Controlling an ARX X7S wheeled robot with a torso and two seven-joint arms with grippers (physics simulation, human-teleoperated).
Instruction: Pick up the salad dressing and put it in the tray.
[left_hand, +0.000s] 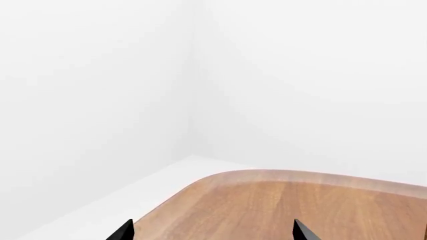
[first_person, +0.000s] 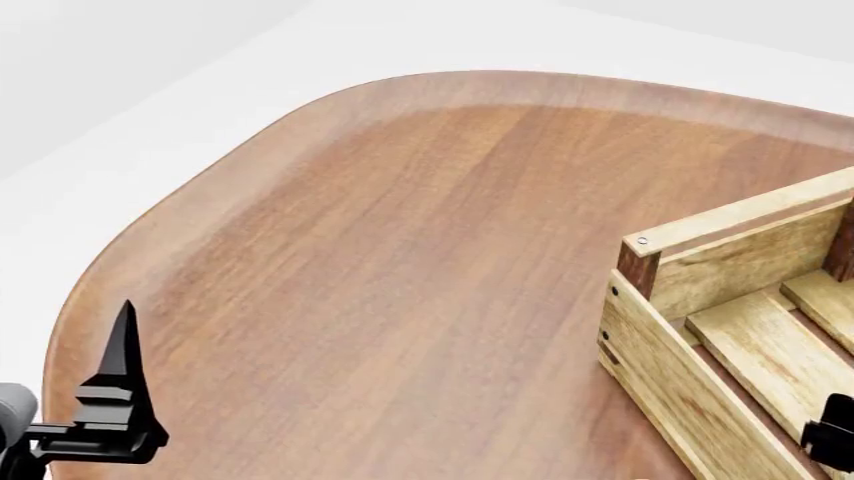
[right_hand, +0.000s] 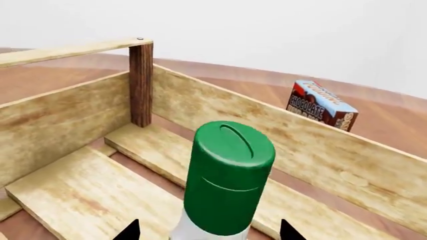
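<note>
In the right wrist view the salad dressing (right_hand: 227, 175), a pale bottle with a round green cap, stands slightly tilted inside the tray (right_hand: 73, 120), a crate of pale wooden slats with dark corner posts. My right gripper (right_hand: 208, 231) is open. Its fingertips (right_hand: 131, 231) sit either side of the bottle's body with a gap on each side. In the head view the right gripper (first_person: 834, 435) is over the tray (first_person: 694, 270) at the lower right, and the bottle is hidden there. My left gripper (left_hand: 210, 232) is open and empty above the table's left edge (first_person: 120, 400).
The round-cornered wooden table (first_person: 400, 250) stands on a white floor, with white walls behind it. A blue-and-red chocolate carton (right_hand: 321, 105) stands upright just outside the tray's far wall.
</note>
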